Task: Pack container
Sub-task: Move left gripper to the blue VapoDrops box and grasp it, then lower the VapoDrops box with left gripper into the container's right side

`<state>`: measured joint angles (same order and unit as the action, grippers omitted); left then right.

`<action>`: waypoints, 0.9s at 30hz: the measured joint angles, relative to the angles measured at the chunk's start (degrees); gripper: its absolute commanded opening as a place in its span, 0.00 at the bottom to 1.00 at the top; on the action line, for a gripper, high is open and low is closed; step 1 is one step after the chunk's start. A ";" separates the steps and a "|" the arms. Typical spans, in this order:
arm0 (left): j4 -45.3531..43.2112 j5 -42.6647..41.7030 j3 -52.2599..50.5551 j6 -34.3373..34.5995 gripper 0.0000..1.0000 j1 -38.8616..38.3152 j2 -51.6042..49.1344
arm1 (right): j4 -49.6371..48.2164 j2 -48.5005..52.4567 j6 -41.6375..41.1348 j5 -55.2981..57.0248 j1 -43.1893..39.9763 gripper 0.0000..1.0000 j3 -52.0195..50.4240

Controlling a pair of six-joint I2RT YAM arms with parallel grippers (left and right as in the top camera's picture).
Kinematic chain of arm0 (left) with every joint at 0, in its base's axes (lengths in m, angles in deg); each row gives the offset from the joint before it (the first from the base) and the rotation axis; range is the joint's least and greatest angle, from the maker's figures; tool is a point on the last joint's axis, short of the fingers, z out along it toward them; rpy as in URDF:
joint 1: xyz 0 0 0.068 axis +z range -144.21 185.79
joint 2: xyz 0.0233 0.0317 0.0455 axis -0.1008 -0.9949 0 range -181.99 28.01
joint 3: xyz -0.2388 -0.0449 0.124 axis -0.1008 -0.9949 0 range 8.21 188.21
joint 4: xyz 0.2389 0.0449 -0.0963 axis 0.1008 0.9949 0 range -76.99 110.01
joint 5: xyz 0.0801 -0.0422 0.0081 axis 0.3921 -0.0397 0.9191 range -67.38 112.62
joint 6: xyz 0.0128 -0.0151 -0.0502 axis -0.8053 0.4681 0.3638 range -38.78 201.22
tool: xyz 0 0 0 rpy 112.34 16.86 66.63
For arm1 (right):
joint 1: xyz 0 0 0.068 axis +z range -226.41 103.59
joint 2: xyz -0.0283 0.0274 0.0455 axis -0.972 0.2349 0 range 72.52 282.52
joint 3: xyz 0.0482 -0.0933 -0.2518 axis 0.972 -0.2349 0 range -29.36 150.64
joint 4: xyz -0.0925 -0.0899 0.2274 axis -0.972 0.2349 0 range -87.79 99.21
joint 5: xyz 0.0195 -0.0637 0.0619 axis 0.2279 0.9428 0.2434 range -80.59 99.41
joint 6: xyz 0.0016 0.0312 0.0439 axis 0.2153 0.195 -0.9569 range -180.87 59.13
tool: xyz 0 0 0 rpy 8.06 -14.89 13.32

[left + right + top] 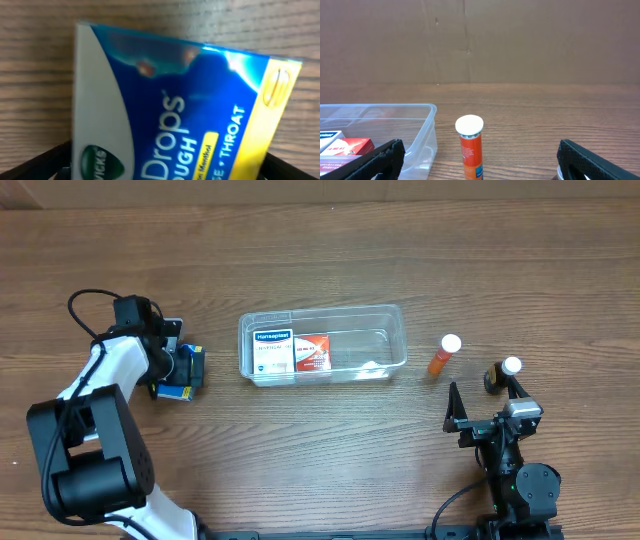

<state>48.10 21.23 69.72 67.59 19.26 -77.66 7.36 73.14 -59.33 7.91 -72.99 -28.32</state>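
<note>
The clear plastic container (395,330) lies at the table's middle and holds a white-and-blue box (272,351) and a red-and-white box (313,352). My left gripper (185,367) is at the far left, open, its fingers on either side of a blue Vicks cough drops box (181,381). That box (175,100) fills the left wrist view between the fingers (167,167). My right gripper (485,408) is open and empty at the front right. An orange tube with a white cap (444,356) stands ahead of it, also in the right wrist view (470,145).
A dark bottle with a white cap (503,372) stands by the right gripper's right finger. The container's near corner (427,130) shows at the left of the right wrist view. A cardboard wall (480,40) backs the table.
</note>
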 measured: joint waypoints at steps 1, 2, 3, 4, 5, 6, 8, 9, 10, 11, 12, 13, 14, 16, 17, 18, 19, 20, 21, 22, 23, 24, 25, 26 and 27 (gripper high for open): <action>0.04 0.22 0.02 0.15 0.99 0.00 0.00 | -0.02 0.00 0.00 0.00 -0.02 1.00 0.00; 0.07 0.35 0.02 0.17 0.96 0.00 0.00 | 0.02 0.00 0.02 0.00 -0.02 1.00 0.00; 0.04 0.33 0.02 0.17 0.88 -0.02 0.00 | 0.00 0.00 0.00 0.00 -0.02 1.00 0.00; 0.04 0.33 0.02 0.20 0.84 -0.02 0.00 | 0.02 0.00 0.02 0.00 0.00 1.00 0.00; 0.04 0.28 0.02 0.24 0.80 -0.02 0.00 | 0.02 0.00 0.00 0.00 0.00 1.00 0.00; 0.04 0.33 0.02 0.35 0.77 -0.02 0.00 | 0.00 0.00 0.00 0.00 0.00 1.00 0.00; 0.02 0.57 0.02 0.42 0.76 -0.02 0.00 | 0.00 0.00 0.00 0.00 0.00 1.00 0.00; 0.00 0.57 0.02 0.39 0.76 -0.02 0.00 | 0.00 0.00 -0.02 0.00 0.00 1.00 0.00; 0.00 0.57 0.02 0.42 0.76 -0.02 0.00 | -0.02 0.00 0.00 0.00 0.00 1.00 0.00; 0.02 0.57 0.02 0.42 0.76 -0.02 0.00 | 0.00 0.00 -0.02 0.00 0.00 1.00 0.00; 0.07 0.57 0.07 0.42 0.76 -0.02 0.00 | 0.00 0.00 0.00 0.00 0.00 1.00 0.00; 0.57 0.83 0.31 0.42 0.74 -0.02 0.00 | 0.00 0.00 0.00 0.00 0.00 1.00 0.00; 2.16 1.27 0.96 0.46 0.73 -0.02 -0.11 | 0.00 0.00 -0.02 0.00 -0.02 1.00 0.00; 6.14 1.95 3.63 1.09 0.73 -0.02 -0.83 | 0.00 0.00 0.00 0.02 0.00 1.00 0.00; 7.85 2.16 5.42 1.27 0.72 -0.02 -1.18 | -0.02 0.00 0.00 0.00 0.00 1.00 0.00; 9.29 2.25 7.30 1.29 0.71 -0.02 -1.36 | 0.02 0.00 -0.02 0.00 0.00 1.00 0.00; 10.73 2.27 9.25 1.31 0.70 -0.02 -1.42 | 0.00 0.00 -0.02 0.00 0.00 1.00 0.00; 12.46 2.25 12.72 1.36 0.68 -0.02 -1.42 | 0.00 0.00 -0.02 0.00 0.00 1.00 0.00; 14.05 2.21 14.88 1.44 0.68 -0.09 -1.42 | 0.00 0.00 0.00 0.00 0.00 1.00 0.00; 17.25 2.23 18.01 1.49 0.68 -0.42 -1.51 | -0.02 0.02 -0.02 0.00 0.00 1.00 0.00; 18.56 2.21 20.72 1.49 0.67 -1.09 -1.51 | -0.02 0.00 0.00 0.00 0.00 1.00 0.00; 20.70 2.16 23.47 1.49 0.67 -2.03 -1.51 | -0.04 0.02 0.00 0.00 0.00 1.00 0.00; 22.25 2.08 26.25 1.49 0.67 -3.34 -1.51 | -0.07 0.00 -0.02 0.00 0.00 1.00 0.00; 23.91 2.10 28.65 1.49 0.67 -4.72 -1.57 | -0.07 0.00 -0.02 0.00 0.00 1.00 0.00; 25.40 2.03 32.52 1.49 0.67 -7.41 -1.60 | 0.02 0.00 0.00 0.02 0.00 1.00 0.00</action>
<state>73.50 23.26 102.25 69.07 11.85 -79.25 7.38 73.14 -59.33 7.93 -72.99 -28.32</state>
